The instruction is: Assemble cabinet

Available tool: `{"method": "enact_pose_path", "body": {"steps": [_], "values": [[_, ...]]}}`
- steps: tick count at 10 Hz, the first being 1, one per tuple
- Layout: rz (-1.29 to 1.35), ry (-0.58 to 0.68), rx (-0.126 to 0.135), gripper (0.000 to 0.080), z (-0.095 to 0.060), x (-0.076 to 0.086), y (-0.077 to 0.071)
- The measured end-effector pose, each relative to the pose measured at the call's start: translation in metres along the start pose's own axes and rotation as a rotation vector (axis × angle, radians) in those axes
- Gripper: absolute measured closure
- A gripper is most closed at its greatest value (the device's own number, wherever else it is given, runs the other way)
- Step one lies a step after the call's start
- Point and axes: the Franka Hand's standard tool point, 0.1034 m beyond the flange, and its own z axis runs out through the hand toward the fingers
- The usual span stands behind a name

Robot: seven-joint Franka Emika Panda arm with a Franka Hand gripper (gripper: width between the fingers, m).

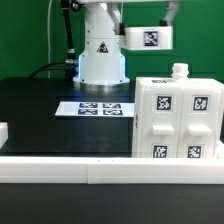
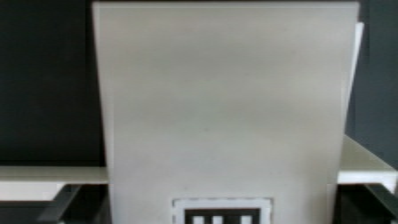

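Cabinet (image 1: 176, 120): white boxy body of flat matt panels, set upright on the black table (image 1: 40, 120) at the exterior view's right; four square black-and-white tags are carried on its facing side, and a small peg is seen on top
Panel (image 1: 147, 38): flat, smooth, white, marked with at least two tags; held in the air, above and apart from the cabinet
Hand (image 2: 214, 205): clamped on the panel, with dark fingers (image 2: 68, 205) set at its sides
Robot base (image 1: 100, 55): white, marked with a triangle warning sticker
Marker board (image 1: 100, 107): thin white strip printed with tags, laid flat on the table

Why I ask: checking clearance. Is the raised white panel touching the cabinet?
Apart. Exterior view shows green background between the raised panel and the cabinet below.
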Motion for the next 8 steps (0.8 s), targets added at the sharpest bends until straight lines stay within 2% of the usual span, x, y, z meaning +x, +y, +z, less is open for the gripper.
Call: {"method": "enact_pose_path", "body": {"steps": [2, 7, 8], "values": [[0.047, -0.01, 0.003, 0.0241, -0.001, 0.022, -0.015], [0.026, -0.024, 0.002, 0.0241, 0.006, 0.019, -0.014], [0.019, -0.027, 0.004, 0.0241, 0.007, 0.022, -0.019]]}}
